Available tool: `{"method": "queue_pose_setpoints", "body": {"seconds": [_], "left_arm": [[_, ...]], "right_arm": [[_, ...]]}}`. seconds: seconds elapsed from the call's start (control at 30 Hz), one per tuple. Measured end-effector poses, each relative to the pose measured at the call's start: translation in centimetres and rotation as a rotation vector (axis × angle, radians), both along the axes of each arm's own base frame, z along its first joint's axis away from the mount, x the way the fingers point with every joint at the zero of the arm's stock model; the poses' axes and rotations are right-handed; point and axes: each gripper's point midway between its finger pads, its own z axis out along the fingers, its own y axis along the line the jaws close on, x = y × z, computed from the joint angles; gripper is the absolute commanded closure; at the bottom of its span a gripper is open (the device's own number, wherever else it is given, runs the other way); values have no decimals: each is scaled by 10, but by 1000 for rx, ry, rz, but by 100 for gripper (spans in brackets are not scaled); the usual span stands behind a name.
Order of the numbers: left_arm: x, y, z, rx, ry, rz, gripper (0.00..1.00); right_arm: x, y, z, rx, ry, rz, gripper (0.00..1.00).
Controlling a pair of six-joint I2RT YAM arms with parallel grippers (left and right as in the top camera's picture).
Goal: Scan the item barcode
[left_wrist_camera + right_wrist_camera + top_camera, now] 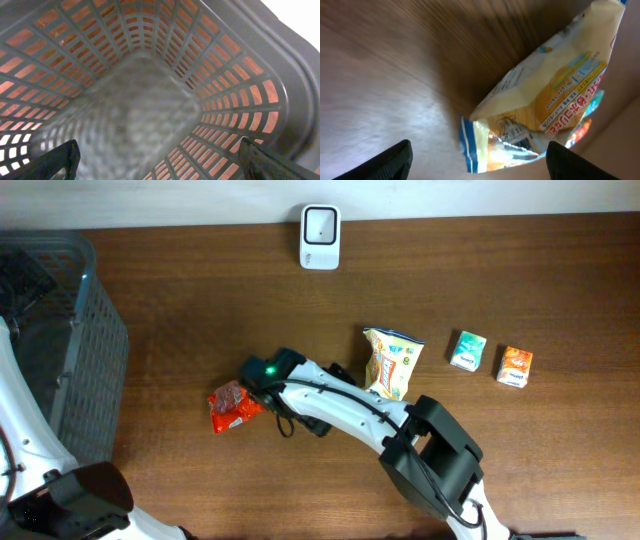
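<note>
A yellow snack bag (pixel 390 362) lies near the middle of the table, and in the right wrist view the yellow snack bag (pixel 555 90) fills the upper right. My right gripper (pixel 479 156) is open, its two dark fingertips (pixel 400 159) standing wide on either side of the bag's crimped blue-edged end without touching it. From overhead the right arm (pixel 330 405) reaches left and folds back toward the bag. A white scanner (pixel 320 237) stands at the table's far edge. My left gripper (pixel 160 160) hangs open and empty inside the grey basket (pixel 225 75).
A red snack bag (pixel 235 407) lies left of the right arm's elbow. A teal box (pixel 467 350) and an orange box (pixel 515 366) sit to the right of the yellow bag. The grey basket (pixel 95 360) stands at the table's left end.
</note>
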Motion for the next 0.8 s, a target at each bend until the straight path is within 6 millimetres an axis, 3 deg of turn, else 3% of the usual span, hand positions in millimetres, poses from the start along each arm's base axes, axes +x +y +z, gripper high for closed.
{"method": "queue_pose_setpoints", "body": {"seconds": [0.2, 0.33, 0.4, 0.47, 0.53, 0.57, 0.8], "left_arm": [[0, 0, 0, 0, 0, 0, 1], [0, 0, 0, 0, 0, 0, 1], [0, 0, 0, 0, 0, 0, 1], [0, 0, 0, 0, 0, 0, 1], [0, 0, 0, 0, 0, 0, 1], [0, 0, 0, 0, 0, 0, 1], [0, 0, 0, 0, 0, 0, 1]], "right_arm": [[8, -32, -9, -135, -137, -30, 7], [13, -49, -13, -165, -187, -84, 18], [18, -56, -14, -160, -208, -121, 28], [22, -61, -13, -160, -217, -140, 47], [24, -64, -13, -156, -230, -161, 87], [24, -64, -13, -159, -230, -160, 96], [23, -61, -13, -125, -240, -204, 96]]}}
